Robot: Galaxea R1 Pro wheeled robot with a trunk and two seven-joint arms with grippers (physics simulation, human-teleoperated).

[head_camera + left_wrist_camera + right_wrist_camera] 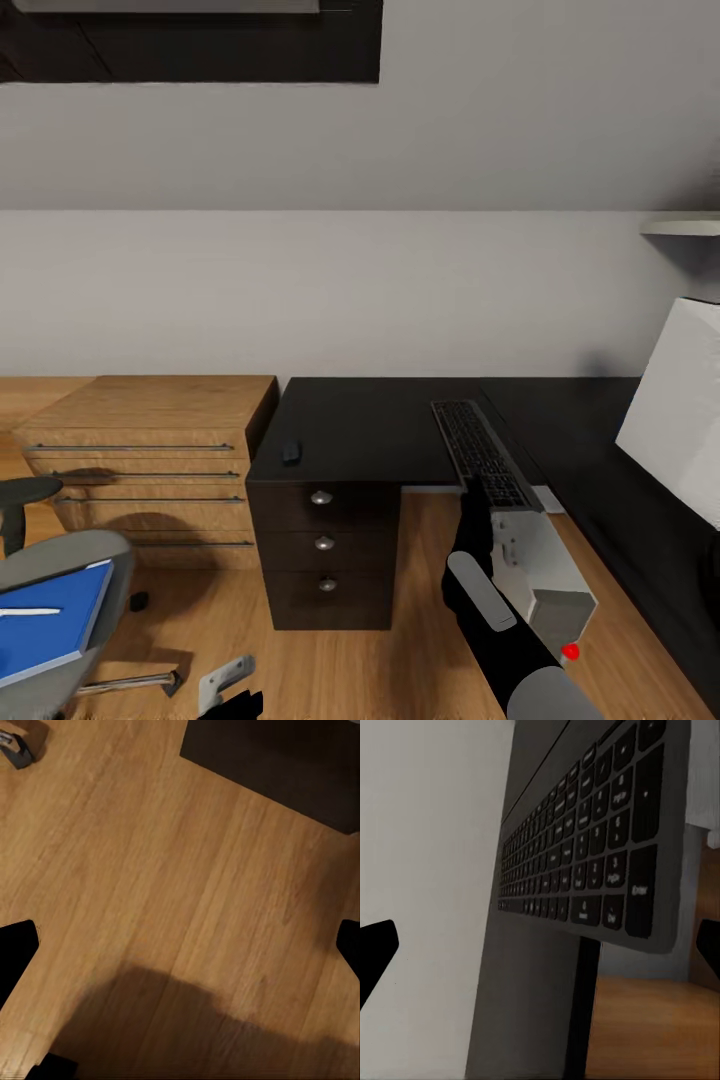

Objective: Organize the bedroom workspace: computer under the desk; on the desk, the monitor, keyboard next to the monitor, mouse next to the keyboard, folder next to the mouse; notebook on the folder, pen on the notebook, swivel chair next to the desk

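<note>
Keyboard (483, 455) step: overhangs tabletop (380, 425) edge; right pincer (540, 945) spread just short; next close in, slide toward monitor (680, 420)

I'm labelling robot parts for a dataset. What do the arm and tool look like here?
In the head view, the right arm is glossy black with rounded grey segments. In both wrist views, the tool's fingers appear as plain black tips; no cables or markings are visible.
</note>
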